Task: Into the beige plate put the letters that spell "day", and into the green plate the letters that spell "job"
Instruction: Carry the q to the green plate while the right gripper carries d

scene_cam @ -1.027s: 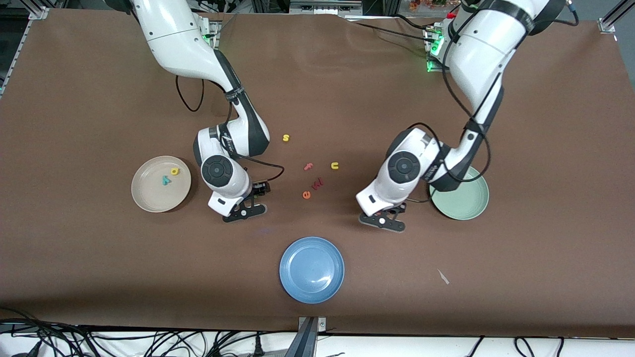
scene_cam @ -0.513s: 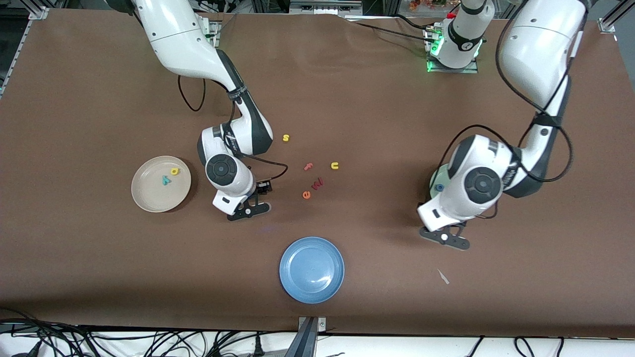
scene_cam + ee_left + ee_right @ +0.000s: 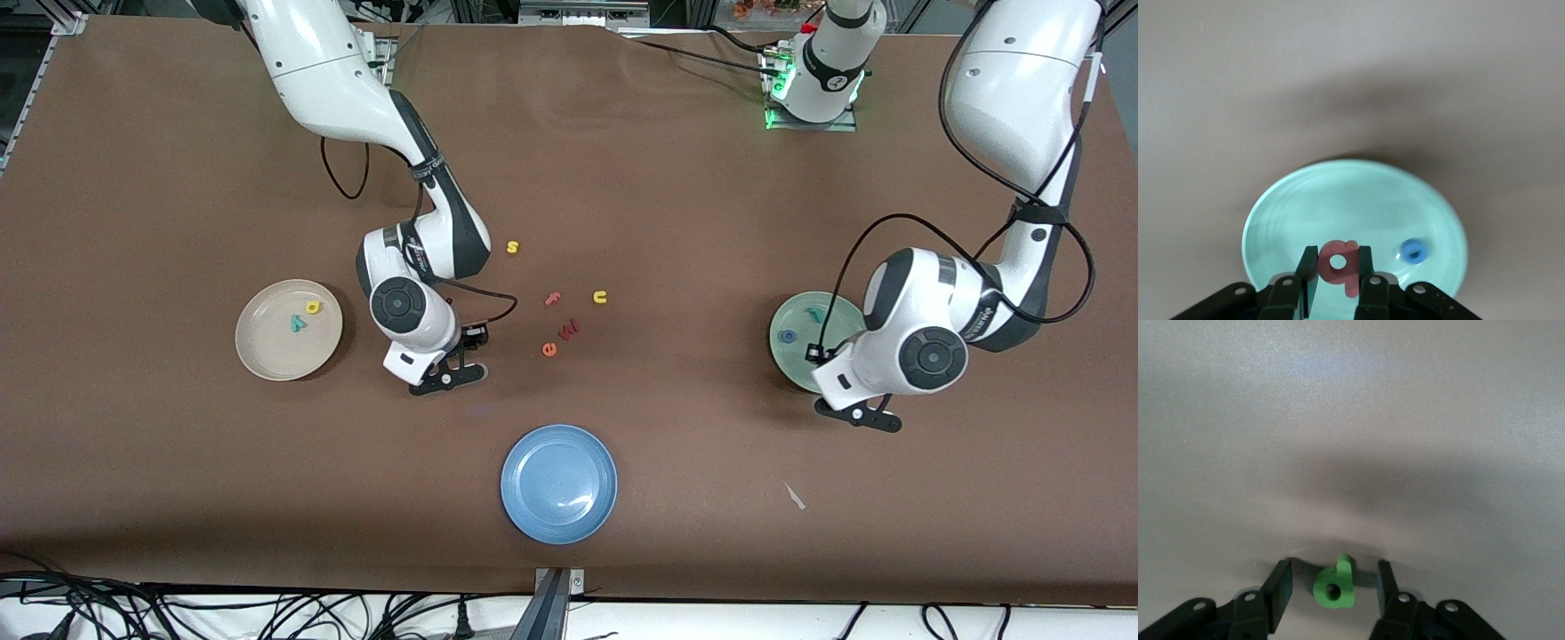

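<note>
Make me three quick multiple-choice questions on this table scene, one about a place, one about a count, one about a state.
1. Where does the blue o lie?
A) green plate B) blue plate C) bare table

2. How many letters lie in the beige plate?
A) none B) two C) four

3. What is between the left gripper fingers?
A) nothing B) green d C) salmon-red b

Key: 1 A, the ring sits inside the mint rim. 2 B, a yellow a and a teal y. 3 C, the fingers pinch it over the green plate.
</note>
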Tool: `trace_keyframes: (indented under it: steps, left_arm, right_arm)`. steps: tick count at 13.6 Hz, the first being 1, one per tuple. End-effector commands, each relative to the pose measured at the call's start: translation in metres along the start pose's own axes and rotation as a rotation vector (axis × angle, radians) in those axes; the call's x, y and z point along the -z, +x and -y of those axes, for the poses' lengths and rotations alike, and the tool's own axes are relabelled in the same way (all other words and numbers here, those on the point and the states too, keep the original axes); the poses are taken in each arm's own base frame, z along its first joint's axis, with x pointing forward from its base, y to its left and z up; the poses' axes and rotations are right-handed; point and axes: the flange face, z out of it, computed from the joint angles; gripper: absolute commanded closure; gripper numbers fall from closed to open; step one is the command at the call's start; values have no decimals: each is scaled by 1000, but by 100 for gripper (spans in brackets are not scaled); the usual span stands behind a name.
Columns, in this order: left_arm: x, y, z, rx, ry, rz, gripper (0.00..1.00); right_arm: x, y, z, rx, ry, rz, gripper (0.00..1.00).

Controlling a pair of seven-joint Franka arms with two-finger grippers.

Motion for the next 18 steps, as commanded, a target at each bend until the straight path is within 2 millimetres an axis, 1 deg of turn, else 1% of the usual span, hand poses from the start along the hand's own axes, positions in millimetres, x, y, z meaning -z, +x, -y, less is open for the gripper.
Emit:
trace_keyframes:
  steps: [1, 3, 5, 6, 7, 8, 11, 12, 14, 15, 16, 17, 18]
  left_arm:
    - [-15, -18, 7, -33, -3, 37, 88]
    - [-28, -21, 6, -37, -10, 54, 88]
    - [-37, -20, 9, -33, -16, 49, 88]
    - [-45, -21, 23, -13, -26, 39, 88]
    - [-51, -20, 30, -5, -31, 24, 88]
    - [-59, -20, 28, -12, -30, 14, 88]
    - [-63, -19, 25, -16, -32, 5, 88]
    - [-63, -19, 25, -16, -32, 5, 87]
    - [-66, -19, 25, -16, -34, 9, 87]
    - [-67, -19, 24, -18, -34, 10, 86]
    - [-67, -18, 23, -20, -34, 10, 81]
    - [-68, -18, 21, -19, -38, 11, 73]
    - [-70, -18, 21, -16, -43, 14, 45]
  right_arm:
    - [-5, 0, 2, -14, 14, 2, 55]
    - [-7, -2, 1, -16, 13, 7, 66]
    - [-9, -4, 1, -19, 13, 10, 73]
    - [-9, -3, -1, -20, 12, 10, 76]
    - [-9, -3, 0, -21, 13, 8, 78]
    - [-7, -2, -1, -24, 14, 10, 81]
    - [8, 2, -10, -46, 26, 13, 81]
    - [14, 4, -20, -53, 28, 28, 81]
    - [43, 4, -47, -81, 40, 38, 81]
    - [52, 1, -66, -99, 28, 57, 87]
    - [59, -3, -88, -126, 15, 74, 87]
    - [66, -9, -102, -147, 12, 84, 87]
    - [70, -17, -119, -174, 5, 90, 87]
